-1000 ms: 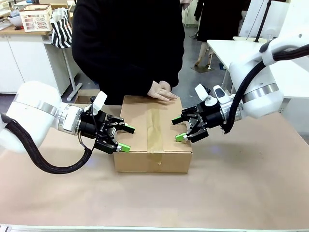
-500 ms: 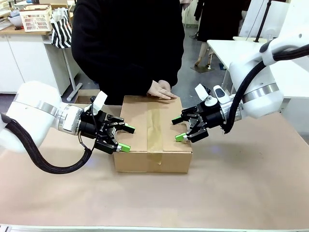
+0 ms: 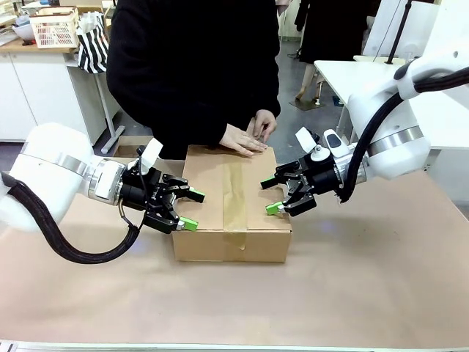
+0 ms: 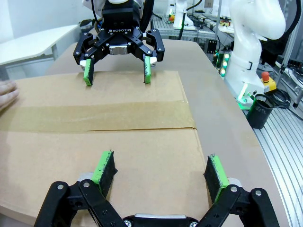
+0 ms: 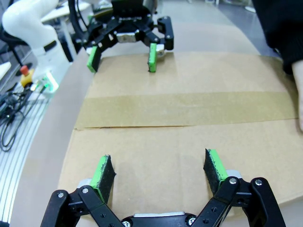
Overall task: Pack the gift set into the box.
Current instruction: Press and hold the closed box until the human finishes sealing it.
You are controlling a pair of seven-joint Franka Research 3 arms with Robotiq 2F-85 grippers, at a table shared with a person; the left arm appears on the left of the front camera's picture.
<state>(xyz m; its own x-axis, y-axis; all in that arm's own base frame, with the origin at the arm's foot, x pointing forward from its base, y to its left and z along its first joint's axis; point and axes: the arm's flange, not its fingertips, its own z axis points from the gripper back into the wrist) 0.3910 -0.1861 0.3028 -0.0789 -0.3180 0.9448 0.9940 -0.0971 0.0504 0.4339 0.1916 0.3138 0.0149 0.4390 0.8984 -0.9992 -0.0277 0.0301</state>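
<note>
The large brown taped cardboard box (image 3: 231, 213) looks stiff yet light, best pressed at its side walls by the open left claw (image 3: 189, 210) and open right claw (image 3: 272, 196).

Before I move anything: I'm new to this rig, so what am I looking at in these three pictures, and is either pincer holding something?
You have two white robot arms at a table covered in brown paper. The front view looks across the table at a person in black. The other two views come from cameras on each wrist, looking along that arm's own green-padded fingers.

In the middle lies the box, closed, with brown tape along its top seam. The left pincer hovers open at the box's left edge, the right pincer open at its right edge. Neither holds anything. Each wrist view shows the other pincer across the lid.

The person's hands are at the far edge of the box, one resting on it.
</note>
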